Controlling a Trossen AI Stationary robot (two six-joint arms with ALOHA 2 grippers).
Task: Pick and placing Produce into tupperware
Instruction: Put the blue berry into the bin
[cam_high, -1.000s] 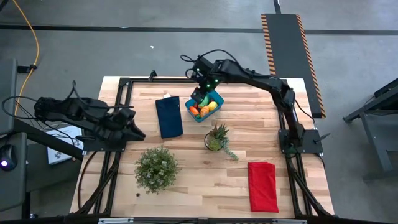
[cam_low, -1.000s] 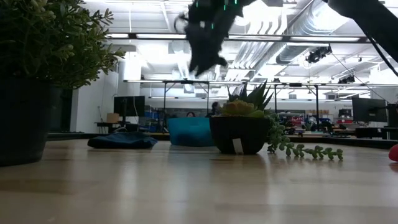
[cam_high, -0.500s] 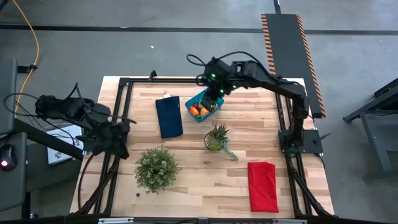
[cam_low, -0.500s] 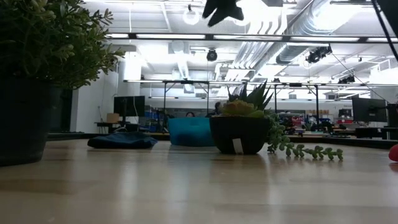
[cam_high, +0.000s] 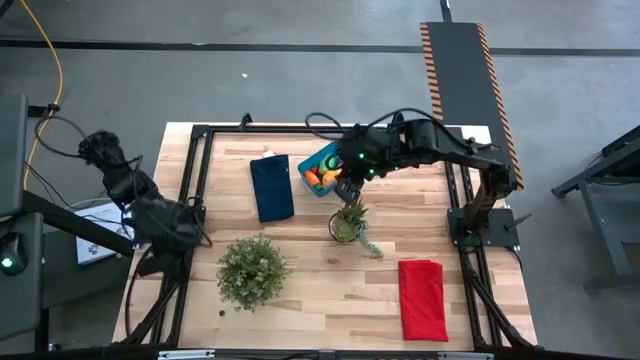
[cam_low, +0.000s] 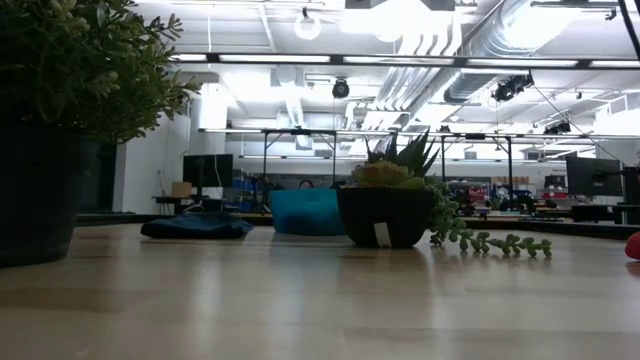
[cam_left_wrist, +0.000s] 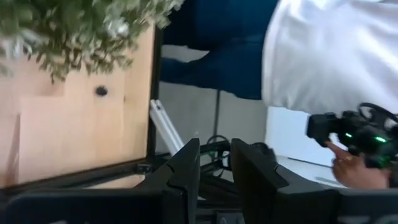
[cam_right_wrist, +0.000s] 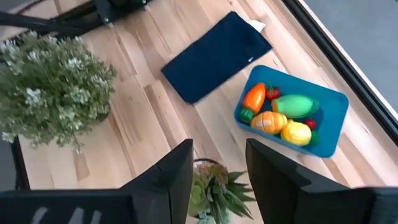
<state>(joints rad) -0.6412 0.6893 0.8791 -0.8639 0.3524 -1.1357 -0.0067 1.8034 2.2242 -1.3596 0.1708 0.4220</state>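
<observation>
The bright blue tupperware (cam_right_wrist: 292, 112) stands on the far middle of the table (cam_high: 300, 250), and shows too in the high view (cam_high: 322, 160) and the low view (cam_low: 305, 212). In it lie the carrot (cam_right_wrist: 255, 98), the green oval (cam_right_wrist: 295, 104), the orange oval (cam_right_wrist: 268, 122) and the lemon (cam_right_wrist: 295, 132). My right gripper (cam_right_wrist: 219, 180) is open and empty. It hangs high over the table (cam_high: 348, 185), between the tupperware and the spiky plant. My left gripper (cam_left_wrist: 216, 177) is open and empty, at the table's left edge (cam_high: 175, 228).
A spiky plant in a small pot (cam_high: 347, 222) stands just near of the tupperware. A dark blue cloth (cam_high: 272, 187) lies to its left. There is a bushy potted plant (cam_high: 252, 270) near left, and a red cloth (cam_high: 422, 298) near right. A person in a white top (cam_left_wrist: 329, 56) stands beyond the near edge.
My right gripper has risen from just over the tupperware, out of the low view, and drawn back toward the near right, over the spiky plant. My left arm has folded back toward the table's left edge. The produce stays in the tupperware.
</observation>
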